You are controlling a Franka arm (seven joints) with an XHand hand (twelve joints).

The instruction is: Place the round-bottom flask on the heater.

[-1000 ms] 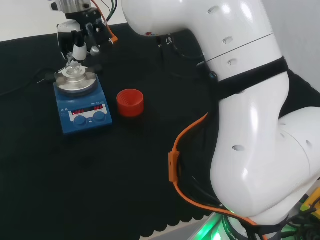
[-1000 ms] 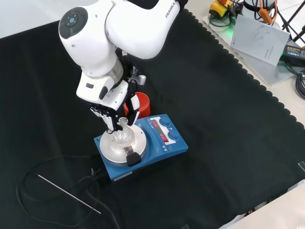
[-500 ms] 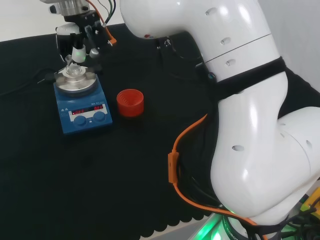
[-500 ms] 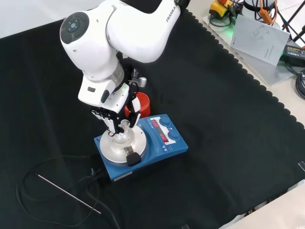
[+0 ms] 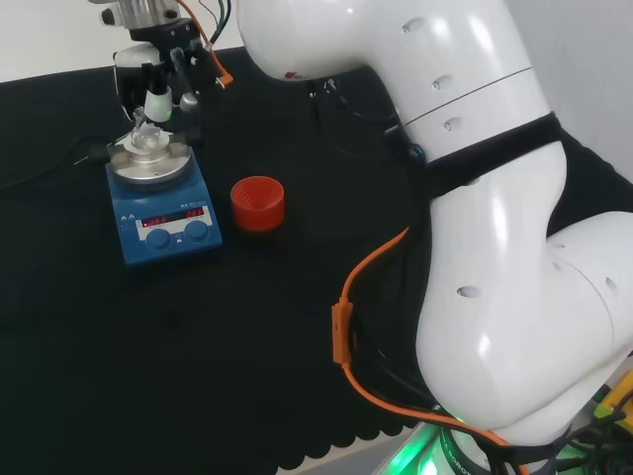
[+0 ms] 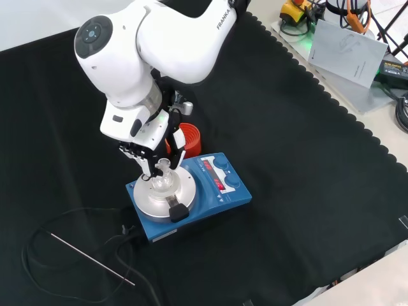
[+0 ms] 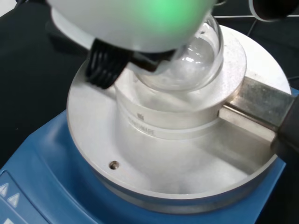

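Your heater (image 6: pixel 188 194) sits near the bench's middle in the front view; the round-bottom flask (image 6: pixel 162 183) already rests in the metal block on its plate (image 7: pixel 163 135), so placement looks all but done; release and retreat remain; the hand (image 6: pixel 153 153) hangs over the flask, fingers (image 6: pixel 148 167) curled around its neck, gripping it.

clear round-bottom flask (image 6: pixel 162 182) upright, bulb seated in the metal block on top of the heater (image 6: pixel 220 191). heater: blue base, round silver top plate, red display and two knobs on front, flat on the cloth.
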